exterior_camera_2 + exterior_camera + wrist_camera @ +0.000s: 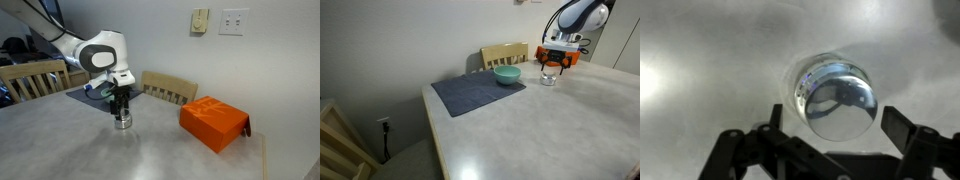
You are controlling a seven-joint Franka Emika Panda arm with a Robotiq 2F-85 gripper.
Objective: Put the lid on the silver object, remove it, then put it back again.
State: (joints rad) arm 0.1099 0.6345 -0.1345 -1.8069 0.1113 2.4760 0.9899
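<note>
Silver object [122, 122] on pale table [150, 156], directly beneath gripper [121, 103]. Gripper released, jaws wide and empty, poised just over it. Small, light, rigid, slick metal; apt to skid if nudged. Lid [840, 100] seemingly seated on top, though hard to confirm; best pinched across its round sides.

colours: small silver cylindrical metal pot [122, 121] is shiny and reflective. round teal bowl [507, 75] plain. dark slate-grey rectangular cloth mat [477, 93] plain. bright orange rectangular box [213, 123]. pale grey table [540, 130], faintly mottled. light tan wooden chair [505, 52].
</note>
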